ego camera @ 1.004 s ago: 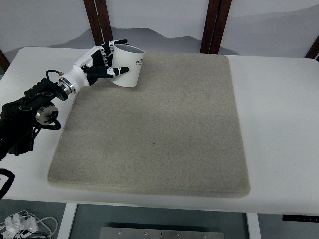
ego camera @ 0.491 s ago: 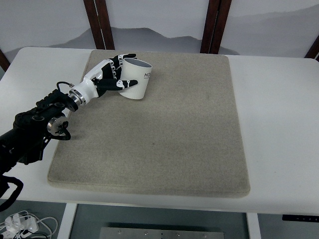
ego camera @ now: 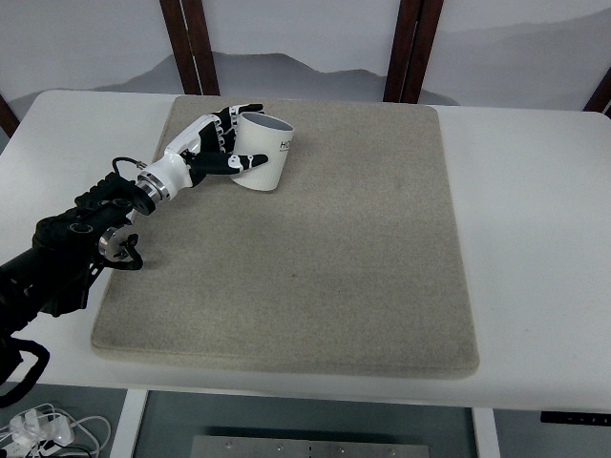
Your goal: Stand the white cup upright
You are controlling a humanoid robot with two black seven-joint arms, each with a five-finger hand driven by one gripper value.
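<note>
A wide bare stretch of the grey mat (ego camera: 305, 258) is seen from its near edge up to the far left corner, with white table (ego camera: 535, 239) exposed to the right. The left arm is extended diagonally from the left edge. The white cup (ego camera: 265, 153), mouth upward and slightly tilted, is gripped by the left hand (ego camera: 212, 143), fingers wrapped round its side.

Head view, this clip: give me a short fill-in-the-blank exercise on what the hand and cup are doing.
1. The white cup is held by the robot's ____ hand.
2. The cup sits over the ____ mat, near its far-left corner.
3. The cup's open mouth faces ____, so its dark inside shows.
4. The mat lies on a ____ table.

Missing words: left; grey; up; white
</note>
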